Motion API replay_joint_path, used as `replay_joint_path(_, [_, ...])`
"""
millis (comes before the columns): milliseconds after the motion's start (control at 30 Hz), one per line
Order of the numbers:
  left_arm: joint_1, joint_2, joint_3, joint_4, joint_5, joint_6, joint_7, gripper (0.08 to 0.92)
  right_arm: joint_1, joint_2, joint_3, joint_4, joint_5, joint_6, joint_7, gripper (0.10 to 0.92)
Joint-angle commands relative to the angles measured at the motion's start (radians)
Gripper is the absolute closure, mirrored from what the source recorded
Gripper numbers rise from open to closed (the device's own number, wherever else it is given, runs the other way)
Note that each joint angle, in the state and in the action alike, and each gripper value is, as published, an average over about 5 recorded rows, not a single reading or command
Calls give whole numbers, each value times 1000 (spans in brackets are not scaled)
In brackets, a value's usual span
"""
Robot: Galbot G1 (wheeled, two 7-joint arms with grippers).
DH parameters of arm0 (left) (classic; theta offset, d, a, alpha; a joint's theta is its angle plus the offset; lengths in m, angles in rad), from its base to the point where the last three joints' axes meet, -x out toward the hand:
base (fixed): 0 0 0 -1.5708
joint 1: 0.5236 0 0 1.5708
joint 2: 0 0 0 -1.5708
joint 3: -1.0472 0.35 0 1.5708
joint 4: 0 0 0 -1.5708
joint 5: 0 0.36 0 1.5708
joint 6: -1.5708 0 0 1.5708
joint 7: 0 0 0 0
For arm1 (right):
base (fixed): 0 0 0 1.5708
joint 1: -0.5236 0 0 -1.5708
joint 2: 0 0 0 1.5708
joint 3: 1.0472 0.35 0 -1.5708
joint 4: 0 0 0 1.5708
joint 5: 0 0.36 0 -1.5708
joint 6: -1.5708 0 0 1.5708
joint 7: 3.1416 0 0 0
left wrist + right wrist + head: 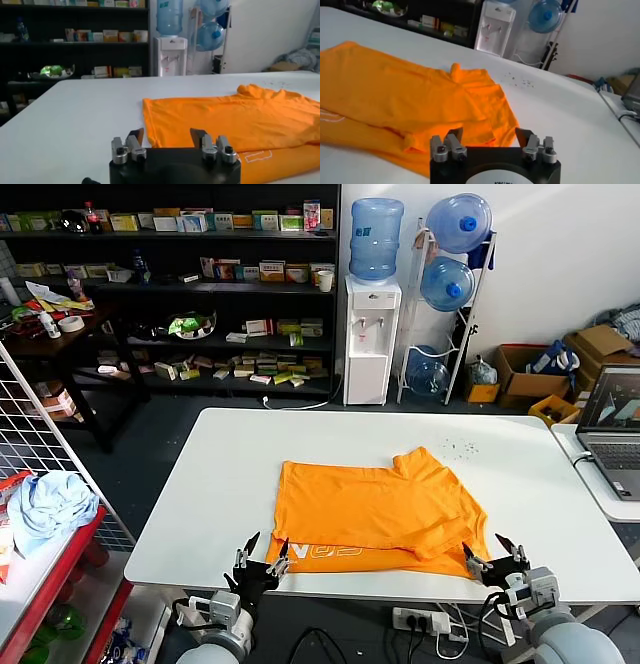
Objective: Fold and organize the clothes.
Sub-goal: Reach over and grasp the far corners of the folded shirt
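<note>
- On the white surface (200,514) lies the orange T-shirt (375,509), partly folded, with its white letters peeking out along the near edge.
- To fold well, I think each tool should pinch only the near corner on its own side, then both should lift together so the cloth stays flat.
- Left tool (262,556): its fingers are wide apart, holding nothing, just by the shirt's near left corner.
- Right tool (492,558): also wide apart and empty, just by the near right corner.
</note>
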State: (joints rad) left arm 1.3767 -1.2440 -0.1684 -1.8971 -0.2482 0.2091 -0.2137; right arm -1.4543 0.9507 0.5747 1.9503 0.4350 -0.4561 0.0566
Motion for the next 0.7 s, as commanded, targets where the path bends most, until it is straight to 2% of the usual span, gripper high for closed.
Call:
replay_joint_path(33, [-249,-3,37,195,-45,-11,13,249,224,-11,-25,-143,86,27,-66,211])
replay_joint_path(167, [-394,-15,65,315,-76,-13,16,184,338,-19,-46,-230,118,-11,-109,203])
replay_joint_path(300, [-508,-35,97,413,-106,-7,17,178,429,-26,-76,-314,137,-16,-126,203])
replay_joint_path(700, [-711,-120,144,709,-153,54,21,177,712,25,-180,-670,59,-42,-246,203])
